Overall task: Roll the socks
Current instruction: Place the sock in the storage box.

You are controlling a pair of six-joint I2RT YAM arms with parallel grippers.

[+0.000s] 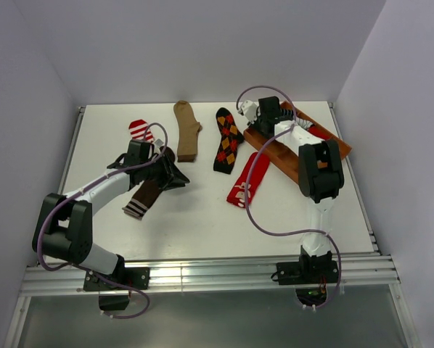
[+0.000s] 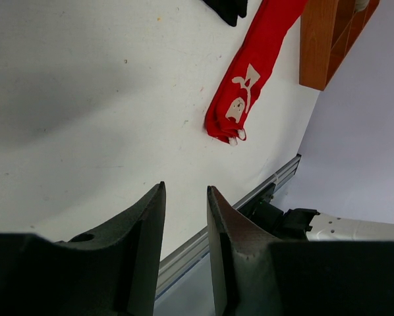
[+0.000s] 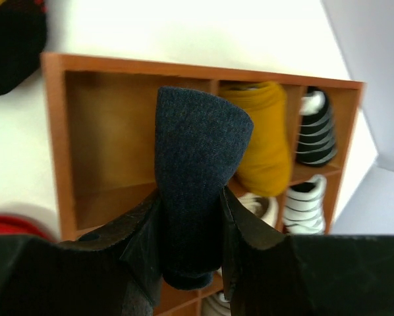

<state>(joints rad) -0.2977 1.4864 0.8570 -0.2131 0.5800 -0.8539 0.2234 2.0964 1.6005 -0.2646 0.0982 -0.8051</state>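
While a rolled navy sock [image 3: 197, 145] is clamped between the partly closed jaws of the right gripper [image 3: 190, 196] over the wooden compartment tray [image 3: 55, 131], the left gripper [image 2: 186, 189] is held partly open and empty above the table [image 2: 85, 99]. Spread on it are seen a tan sock [image 1: 186, 130], black argyle sock [image 1: 228, 140], red picture sock [image 1: 244, 180], red-white striped sock [image 1: 140, 130] and dark brown sock [image 1: 146, 196].

Robotics lab test cell, most likely, not a home or shop.
A flat white tabletop [image 1: 202, 210] sits boxed in by plain pale walls [image 1: 202, 43]. A silver aluminium rail [image 1: 217, 274] along its near edge carries a black-and-white left robot arm [image 1: 93, 190] and a matching right robot arm [image 1: 318, 170], both trailing looped purple cables [image 1: 282, 233].
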